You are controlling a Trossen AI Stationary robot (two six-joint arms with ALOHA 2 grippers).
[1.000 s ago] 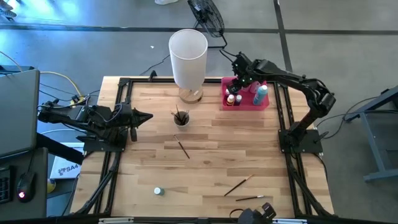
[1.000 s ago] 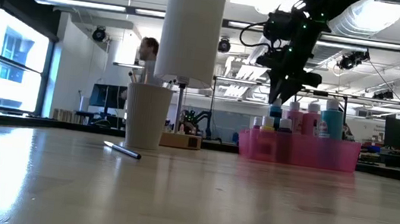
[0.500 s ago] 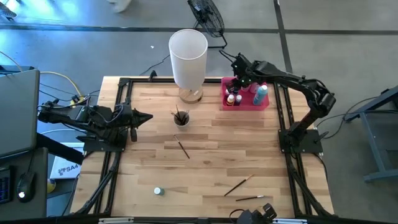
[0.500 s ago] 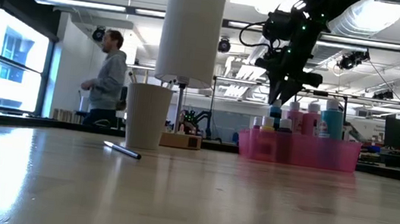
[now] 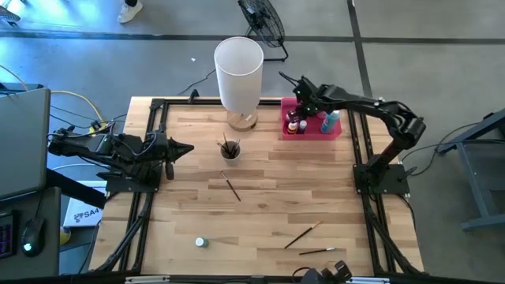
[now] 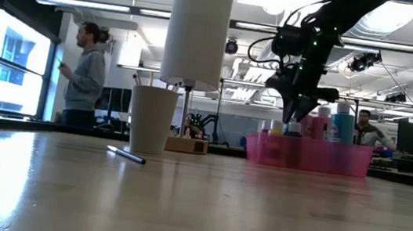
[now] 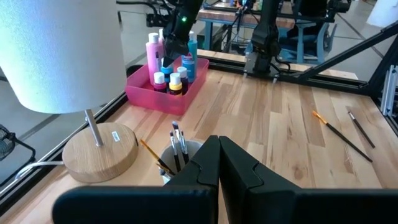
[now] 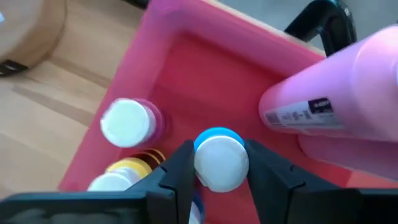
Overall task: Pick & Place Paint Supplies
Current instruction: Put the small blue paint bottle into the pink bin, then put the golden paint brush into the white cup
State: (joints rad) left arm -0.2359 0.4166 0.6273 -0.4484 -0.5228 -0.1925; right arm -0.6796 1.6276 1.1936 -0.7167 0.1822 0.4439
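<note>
My right gripper (image 8: pixel 221 177) hangs over the pink tray (image 5: pixel 335 134) at the far right, shut on a small paint bottle with a white cap and blue body (image 8: pixel 219 160). In the tray stand a tall pink bottle (image 8: pixel 348 93), a teal one (image 5: pixel 331 120) and small white-capped (image 8: pixel 127 122) and yellow-capped (image 8: pixel 124 168) ones. A cup (image 5: pixel 230 148) holds several brushes. Loose brushes lie on the table (image 5: pixel 232 188), (image 5: pixel 301 234), (image 5: pixel 317 251), and a small bottle (image 5: pixel 200 242) stands near the front. My left gripper (image 5: pixel 188 147) waits shut at the left. My right gripper pinches the small bottle just under its white cap (image 8: pixel 219 180) between its two fingers (image 8: pixel 180 174). The fingers come from above, slanting down toward the tray. The bottle stays upright inside the tray's walls; its bottom is hidden by the cap.
A tall white cylinder on a round wooden base (image 5: pixel 238 71) stands at the far middle, left of the tray. A black frame (image 5: pixel 150 158) runs along the table's edges. People move in the room beyond the table.
My right gripper has sunk with the small bottle, down among the bottles in the pink tray, and tipped a little. It stays shut on the bottle.
</note>
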